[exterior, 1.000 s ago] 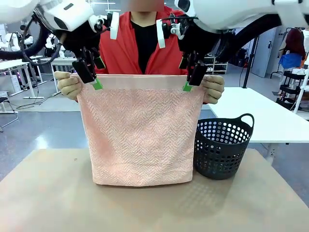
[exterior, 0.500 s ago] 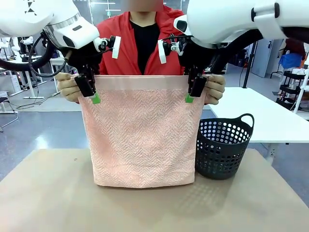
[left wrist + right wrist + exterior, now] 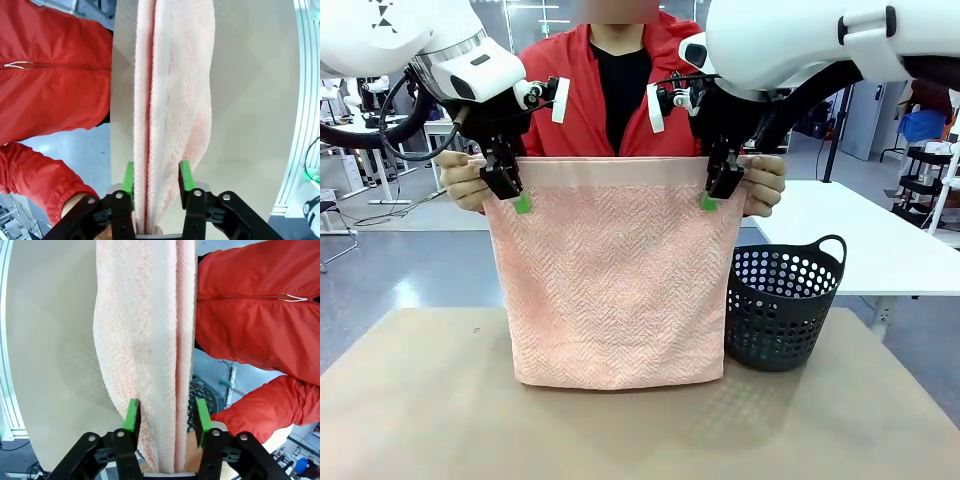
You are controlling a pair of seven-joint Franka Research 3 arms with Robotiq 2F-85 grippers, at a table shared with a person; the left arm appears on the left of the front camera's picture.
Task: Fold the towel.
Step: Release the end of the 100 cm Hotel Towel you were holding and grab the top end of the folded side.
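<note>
A person across the table holds the salmon-pink towel (image 3: pixel 615 290) up by its top corners, one hand (image 3: pixel 458 178) on the left and the other hand (image 3: pixel 767 185) on the right. It hangs doubled, with its lower edge on the table. My left gripper (image 3: pixel 516 196) straddles the top edge near the left corner. My right gripper (image 3: pixel 716 193) does the same near the right corner. In the left wrist view the towel (image 3: pixel 170 75) runs between the green pads of the left gripper (image 3: pixel 157 177), which stand apart. The right wrist view shows the towel (image 3: pixel 140 315) between the spread fingers of the right gripper (image 3: pixel 166 417).
A dark perforated basket (image 3: pixel 780 310) stands on the brown table (image 3: pixel 420 400) just right of the towel. A white table (image 3: pixel 880 240) lies beyond at the right. The person in a red jacket (image 3: pixel 582 110) stands close behind the towel.
Both grippers have come down and slightly inward onto the towel's top edge, so their fingers now straddle it. The person still holds the corners.
</note>
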